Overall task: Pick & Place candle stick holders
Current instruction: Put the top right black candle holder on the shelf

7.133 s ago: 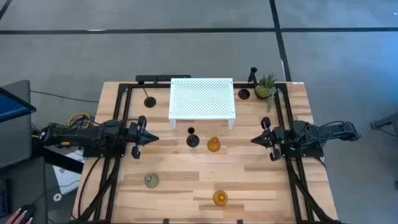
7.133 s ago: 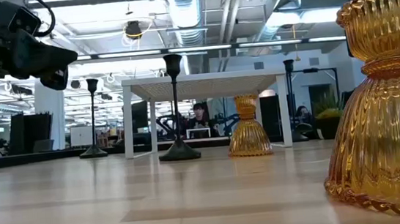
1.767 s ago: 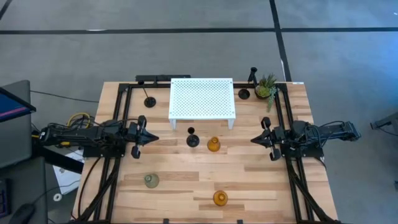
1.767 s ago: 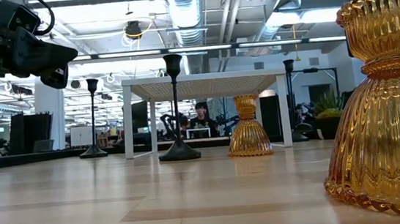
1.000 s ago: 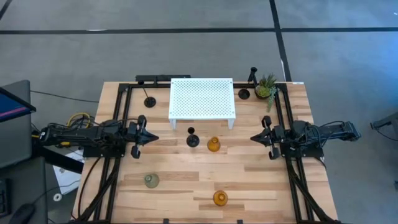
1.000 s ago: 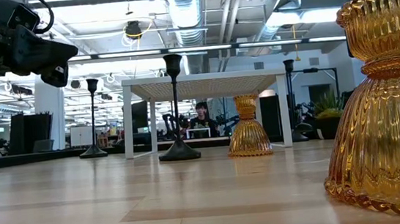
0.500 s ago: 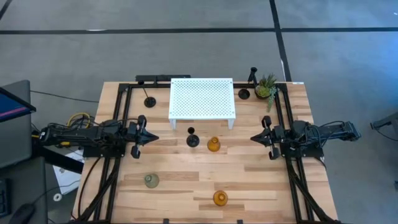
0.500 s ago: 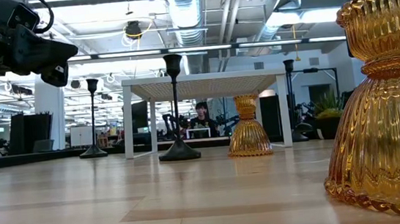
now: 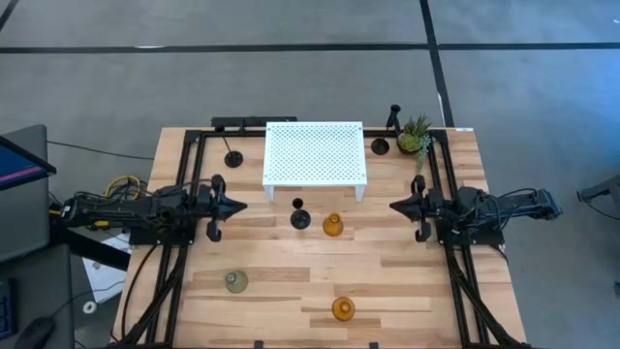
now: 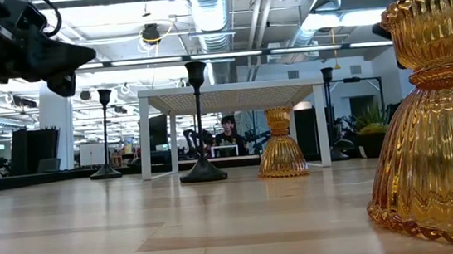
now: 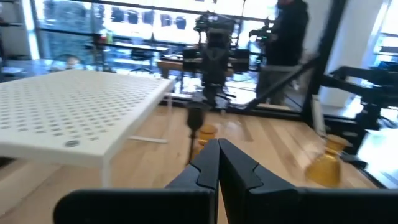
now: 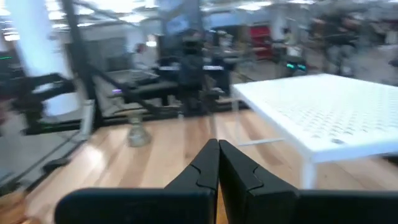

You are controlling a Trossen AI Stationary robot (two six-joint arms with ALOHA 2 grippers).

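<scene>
Wooden plank table (image 9: 291, 281), white stand full of holes (image 9: 315, 152), ribbed amber glass holders (image 9: 332, 226) mid-table, thin black holders (image 9: 299, 217) beside, left gripper (image 9: 239, 205) and right gripper (image 9: 393, 206) pinched closed, empty, ribs clear only down low.

Candle stick holders (image 9: 332, 226) before stand (image 9: 315, 152)

Left gripper (image 9: 239, 205) shifted slightly toward far side of table; right gripper (image 9: 396, 206) likewise, nudged inward. Both empty, fingers together.
</scene>
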